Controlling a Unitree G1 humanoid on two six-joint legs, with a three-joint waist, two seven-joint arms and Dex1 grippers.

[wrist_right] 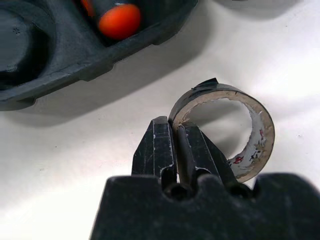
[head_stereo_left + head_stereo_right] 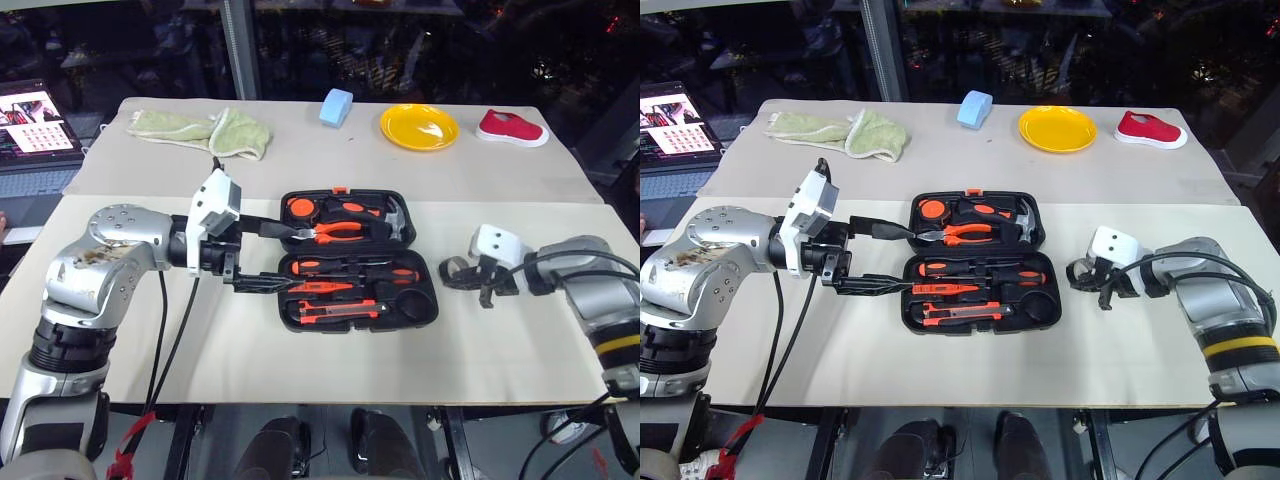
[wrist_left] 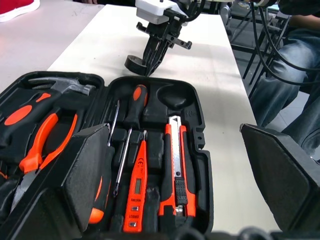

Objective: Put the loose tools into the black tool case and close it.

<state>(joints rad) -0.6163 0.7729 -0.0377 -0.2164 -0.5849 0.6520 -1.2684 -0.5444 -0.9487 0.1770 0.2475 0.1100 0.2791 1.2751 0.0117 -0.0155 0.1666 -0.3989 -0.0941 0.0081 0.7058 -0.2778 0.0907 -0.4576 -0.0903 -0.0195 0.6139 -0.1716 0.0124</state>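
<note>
You are looking at a robot test lab, not a home. The plain pale surface (image 2: 300, 370) carries unrelated props in a row: a green towel (image 2: 205, 130), a blue sponge (image 2: 336, 106), a yellow plate (image 2: 419, 127), a red shoe (image 2: 511, 128). A laptop (image 2: 35, 125) sits on a side desk, and dark glass panels stand behind.

Bright, even overhead light, soft shadows; dark background, sharp focus.
</note>
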